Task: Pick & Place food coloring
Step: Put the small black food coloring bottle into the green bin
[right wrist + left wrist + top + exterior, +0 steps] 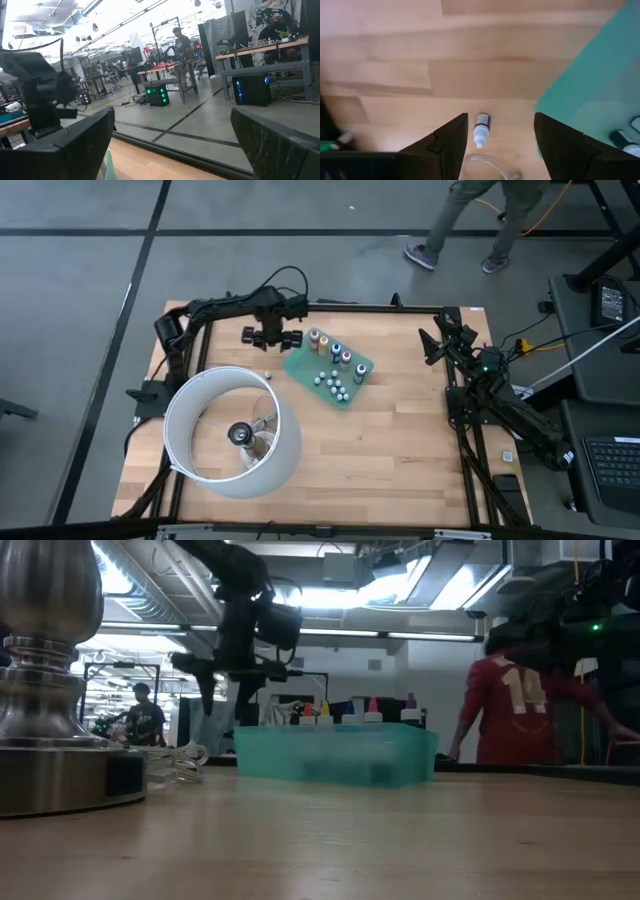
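Note:
The food coloring bottles (333,362) stand on a green tray (303,369) at the table's far middle; in the low view their coloured caps (350,708) rise above the tray (335,755). One pale bottle with a dark body (481,127) lies alone on the wood (268,374), between the tray and the lamp. My left gripper (270,343) hovers open above the table, just on the far side of that bottle, with its fingers (451,135) on either side of it, apart from it. My right gripper (438,340) waits open at the table's far right.
A lamp with a big white ring shade (232,430) and metal base (50,690) fills the table's near left, its cord (490,162) close to the lone bottle. Bare wood (400,450) lies to the right. A person (515,705) stands beyond the far edge.

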Controlling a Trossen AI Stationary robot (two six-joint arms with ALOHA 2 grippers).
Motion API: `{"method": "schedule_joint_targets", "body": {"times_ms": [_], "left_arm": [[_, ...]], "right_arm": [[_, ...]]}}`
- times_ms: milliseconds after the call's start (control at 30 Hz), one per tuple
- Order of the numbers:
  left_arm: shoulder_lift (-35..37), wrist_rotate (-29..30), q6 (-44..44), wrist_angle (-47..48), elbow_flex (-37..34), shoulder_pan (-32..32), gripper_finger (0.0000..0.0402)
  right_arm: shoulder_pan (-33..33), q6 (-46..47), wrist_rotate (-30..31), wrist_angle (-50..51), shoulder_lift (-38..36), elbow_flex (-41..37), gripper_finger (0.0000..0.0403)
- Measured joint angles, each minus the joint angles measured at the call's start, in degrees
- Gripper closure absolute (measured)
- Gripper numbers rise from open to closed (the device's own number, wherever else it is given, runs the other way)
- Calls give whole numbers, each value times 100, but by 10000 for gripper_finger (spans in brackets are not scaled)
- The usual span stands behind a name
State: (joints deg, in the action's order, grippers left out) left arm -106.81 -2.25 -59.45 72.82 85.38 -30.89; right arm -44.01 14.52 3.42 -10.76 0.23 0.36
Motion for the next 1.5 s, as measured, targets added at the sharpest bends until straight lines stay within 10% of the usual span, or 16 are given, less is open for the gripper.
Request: {"method": "schedule_joint_targets", "body": {"times_ms": [1200,1500], "left_arm": [[282,-587,-836,-1297,-1849,610,188],[282,-480,-836,-1296,-1849,643,255]], "right_arm": [[0,-1,0,0,1,2,4],[0,-1,0,0,0,2,4]]}}
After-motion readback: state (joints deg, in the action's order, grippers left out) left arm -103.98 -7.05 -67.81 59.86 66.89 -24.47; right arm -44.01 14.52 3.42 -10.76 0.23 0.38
